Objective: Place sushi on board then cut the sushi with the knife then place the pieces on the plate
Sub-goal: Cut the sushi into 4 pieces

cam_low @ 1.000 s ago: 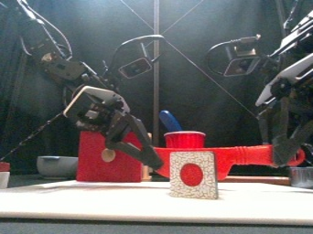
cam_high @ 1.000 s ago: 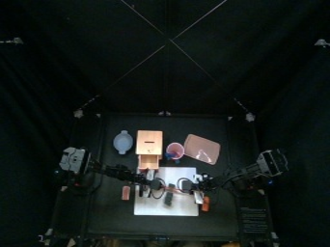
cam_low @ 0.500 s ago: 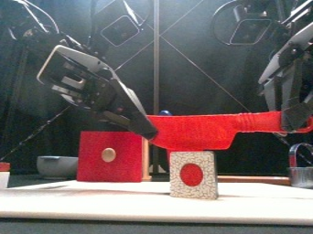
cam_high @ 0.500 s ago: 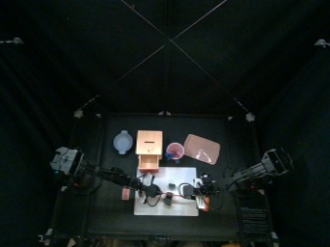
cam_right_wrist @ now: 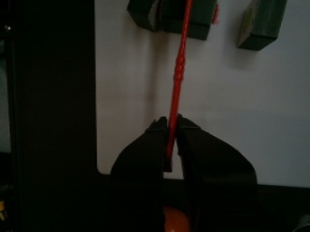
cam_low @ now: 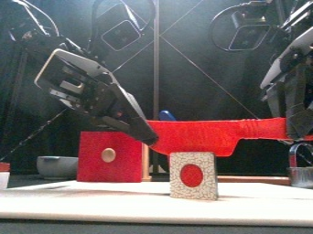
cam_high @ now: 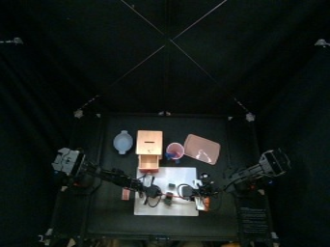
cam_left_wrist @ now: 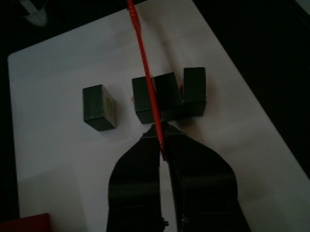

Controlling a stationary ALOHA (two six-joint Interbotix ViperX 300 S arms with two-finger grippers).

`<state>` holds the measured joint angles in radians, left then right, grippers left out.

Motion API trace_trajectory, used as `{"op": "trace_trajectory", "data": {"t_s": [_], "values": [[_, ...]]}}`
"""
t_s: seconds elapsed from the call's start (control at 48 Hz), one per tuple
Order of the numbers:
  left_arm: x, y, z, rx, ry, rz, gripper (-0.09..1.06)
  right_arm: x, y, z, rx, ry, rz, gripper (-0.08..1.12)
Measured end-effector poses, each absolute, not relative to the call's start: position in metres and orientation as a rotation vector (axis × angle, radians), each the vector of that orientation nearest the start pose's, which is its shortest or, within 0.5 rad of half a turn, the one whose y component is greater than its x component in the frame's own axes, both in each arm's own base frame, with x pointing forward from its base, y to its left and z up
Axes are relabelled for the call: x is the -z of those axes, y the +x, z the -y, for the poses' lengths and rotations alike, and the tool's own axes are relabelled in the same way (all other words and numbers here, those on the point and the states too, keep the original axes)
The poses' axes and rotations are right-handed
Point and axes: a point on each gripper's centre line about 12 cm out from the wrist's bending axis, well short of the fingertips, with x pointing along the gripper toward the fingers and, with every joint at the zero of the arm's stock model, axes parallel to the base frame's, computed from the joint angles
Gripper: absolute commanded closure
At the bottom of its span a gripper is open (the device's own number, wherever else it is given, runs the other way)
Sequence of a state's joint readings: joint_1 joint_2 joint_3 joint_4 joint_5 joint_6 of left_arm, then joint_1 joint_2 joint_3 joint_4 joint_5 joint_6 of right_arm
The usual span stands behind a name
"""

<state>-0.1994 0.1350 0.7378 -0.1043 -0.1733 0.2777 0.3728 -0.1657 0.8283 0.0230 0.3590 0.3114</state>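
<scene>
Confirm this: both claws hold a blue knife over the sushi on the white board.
Not blue: the front view shows a red knife. The left claw and right claw both hold it over the sushi on the white board.

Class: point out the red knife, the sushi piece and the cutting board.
red knife (cam_low: 214,137): front view, middle of the blade.
sushi piece (cam_low: 192,175): front view, end face with red dot.
cutting board (cam_left_wrist: 54,109): left wrist view, bare white surface.
</scene>
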Motion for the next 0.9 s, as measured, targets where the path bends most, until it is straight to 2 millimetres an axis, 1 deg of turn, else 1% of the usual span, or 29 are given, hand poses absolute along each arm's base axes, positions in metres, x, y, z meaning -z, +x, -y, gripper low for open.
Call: {"op": "trace_trajectory", "data": {"t_s": [0.146, 0.375, 0.583, 0.812, 0.896], "values": [[-0.112, 0.374, 0.079, 0.247, 0.246, -0.675, 0.64, -0.148, 0.286, -0.114, -0.177, 0.113, -1.053, 0.60], [-0.109, 0.374, 0.079, 0.249, 0.248, -0.683, 0.64, -0.147, 0.286, -0.114, -0.177, 0.113, -1.053, 0.60], [-0.087, 0.373, 0.078, 0.248, 0.249, -0.740, 0.64, -0.136, 0.287, -0.114, -0.169, 0.104, -1.087, 0.60], [-0.073, 0.373, 0.076, 0.246, 0.251, -0.777, 0.64, -0.120, 0.287, -0.113, -0.159, 0.075, -1.133, 0.60], [-0.072, 0.372, 0.076, 0.246, 0.250, -0.783, 0.64, -0.118, 0.288, -0.113, -0.159, 0.067, -1.139, 0.60]]}}
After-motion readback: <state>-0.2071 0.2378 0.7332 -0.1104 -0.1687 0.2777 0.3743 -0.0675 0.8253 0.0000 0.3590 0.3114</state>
